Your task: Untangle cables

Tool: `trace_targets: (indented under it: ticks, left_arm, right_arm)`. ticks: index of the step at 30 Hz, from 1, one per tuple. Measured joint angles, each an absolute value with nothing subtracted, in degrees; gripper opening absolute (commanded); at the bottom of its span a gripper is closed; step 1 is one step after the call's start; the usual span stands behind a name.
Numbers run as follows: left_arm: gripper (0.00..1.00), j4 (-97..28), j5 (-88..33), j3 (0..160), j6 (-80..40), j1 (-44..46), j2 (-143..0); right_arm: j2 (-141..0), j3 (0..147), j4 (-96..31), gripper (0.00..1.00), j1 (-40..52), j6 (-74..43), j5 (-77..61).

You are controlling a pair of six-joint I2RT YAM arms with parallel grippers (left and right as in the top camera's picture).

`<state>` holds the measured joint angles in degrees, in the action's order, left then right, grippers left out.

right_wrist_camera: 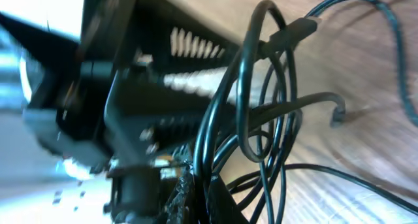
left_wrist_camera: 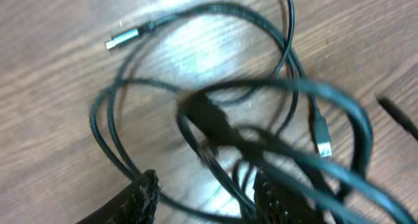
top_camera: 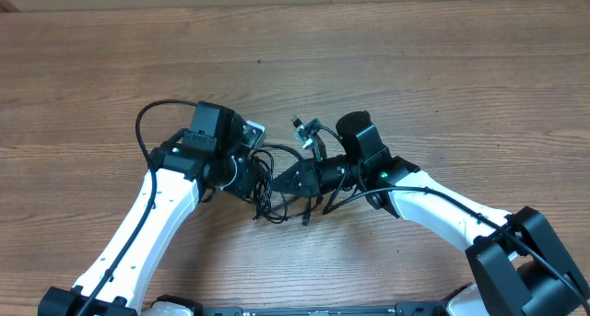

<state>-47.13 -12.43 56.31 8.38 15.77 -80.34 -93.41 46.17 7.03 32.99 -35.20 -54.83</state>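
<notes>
The cables (top_camera: 277,198) are thin black cords held up looped in a tangle above the wooden table, between my two grippers. My left gripper (top_camera: 260,178) comes in from the left. In its wrist view the left gripper (left_wrist_camera: 206,201) has its fingers apart, and several strands of the cables (left_wrist_camera: 215,119) run between them, close to the right finger (left_wrist_camera: 274,198). A silver-tipped plug (left_wrist_camera: 124,38) hangs free above the wood. My right gripper (top_camera: 288,180) meets the bundle from the right. Seen from its wrist, the right gripper (right_wrist_camera: 204,194) is shut on a few cable strands (right_wrist_camera: 261,119) that rise from it in loops.
The left arm's black gripper body (right_wrist_camera: 130,87) fills the left of the right wrist view, very close to my right fingers. A second plug (left_wrist_camera: 323,142) hangs in the tangle. Thick black arm cables (top_camera: 147,122) arc beside the left arm. Bare wooden table (top_camera: 415,58) surrounds both arms.
</notes>
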Motion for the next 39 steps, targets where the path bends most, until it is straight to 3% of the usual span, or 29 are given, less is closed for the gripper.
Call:
trace_targets:
  ticks: [20,29,39]
  left_arm:
    - [0.49,-41.95,-12.45,56.31,9.47,15.77,-80.34]
    - [0.49,-42.26,-12.45,56.31,9.45,15.77,-80.34]
    - [0.3,-43.59,-12.45,56.31,7.18,15.77,-80.34]
  right_arm:
    - [-93.41,46.19,9.5,0.04,32.99,-26.96,-71.18]
    - [-93.47,46.17,21.43,0.04,32.99,-26.5,-80.97]
    - [-93.49,46.17,16.05,0.04,32.77,-29.06,-75.55]
